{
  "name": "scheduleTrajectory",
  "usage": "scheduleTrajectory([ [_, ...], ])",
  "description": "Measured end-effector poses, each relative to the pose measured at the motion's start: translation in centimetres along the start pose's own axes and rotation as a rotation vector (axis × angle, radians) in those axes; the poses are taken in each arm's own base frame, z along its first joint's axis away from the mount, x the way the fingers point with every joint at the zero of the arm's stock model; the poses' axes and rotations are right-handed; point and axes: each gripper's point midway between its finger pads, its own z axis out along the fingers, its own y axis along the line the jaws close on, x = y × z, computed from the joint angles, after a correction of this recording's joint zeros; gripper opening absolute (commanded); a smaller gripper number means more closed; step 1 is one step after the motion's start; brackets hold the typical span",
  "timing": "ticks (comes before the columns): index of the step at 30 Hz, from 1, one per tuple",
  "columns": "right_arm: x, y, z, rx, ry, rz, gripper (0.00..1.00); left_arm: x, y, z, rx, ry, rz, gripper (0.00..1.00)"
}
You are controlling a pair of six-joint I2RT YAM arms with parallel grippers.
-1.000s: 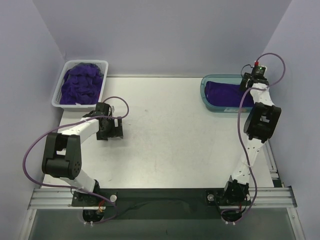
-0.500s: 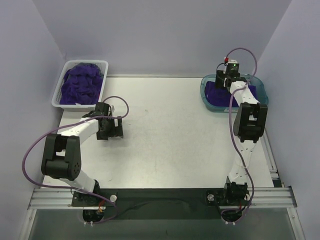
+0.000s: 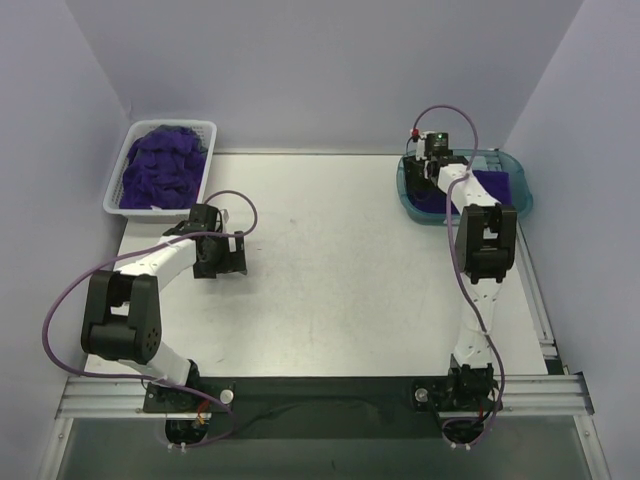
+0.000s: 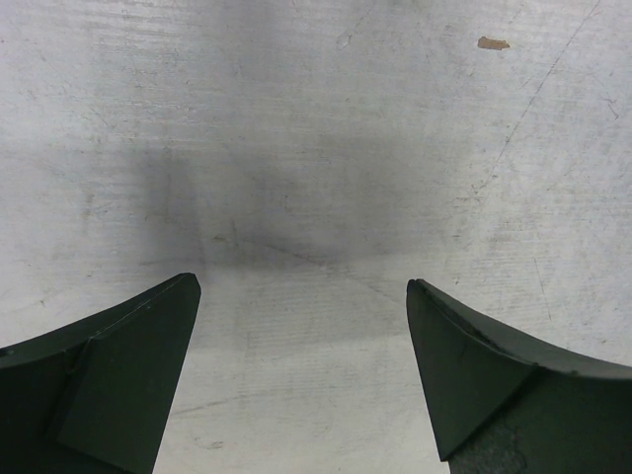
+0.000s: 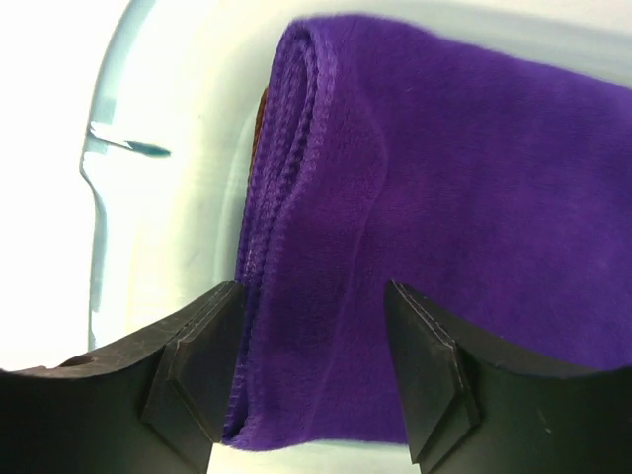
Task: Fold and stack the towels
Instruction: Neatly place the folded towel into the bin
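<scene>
A heap of crumpled purple towels (image 3: pixel 160 168) fills the white basket (image 3: pixel 112 203) at the back left. In the teal tray (image 3: pixel 404 192) at the back right lies a folded purple towel (image 5: pixel 444 197), with a sliver of rust-orange towel (image 5: pixel 262 109) showing under its folded edge. My right gripper (image 5: pixel 314 291) hangs open over the left end of that folded stack, its fingers astride the towel's edge without pinching it. My left gripper (image 4: pixel 301 286) is wide open just above bare table, right of the basket, with nothing between its fingers.
The white table (image 3: pixel 340 270) runs between the basket and the tray. The tray's left wall (image 5: pixel 99 188) is close beside my right gripper's left finger. Lilac walls close in the back and both sides.
My right arm has swung left across the tray, from its right end to its left end. The left arm has not moved.
</scene>
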Motion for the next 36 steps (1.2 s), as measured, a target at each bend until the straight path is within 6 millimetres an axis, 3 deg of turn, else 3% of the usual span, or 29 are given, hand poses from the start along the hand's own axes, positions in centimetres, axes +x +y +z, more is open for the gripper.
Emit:
scheduleTrajectory([
  [9,1.3,2.9,0.6,-0.182,0.032,0.048,0.35,-0.1,-0.2,-0.3,0.009,-0.008,0.001,0.97],
  [20,1.9,2.5,0.0,-0.338,0.03,0.199,0.56,-0.2,-0.4,-0.4,0.018,-0.011,0.001,0.97],
  [30,1.0,0.7,-0.5,-0.263,-0.008,0.222,0.57,-0.2,-0.4,-0.4,0.019,-0.011,0.001,0.97],
  [36,0.6,0.6,-0.4,-0.26,-0.031,0.23,0.61,-0.2,-0.4,-0.4,0.022,-0.01,0.001,0.97],
])
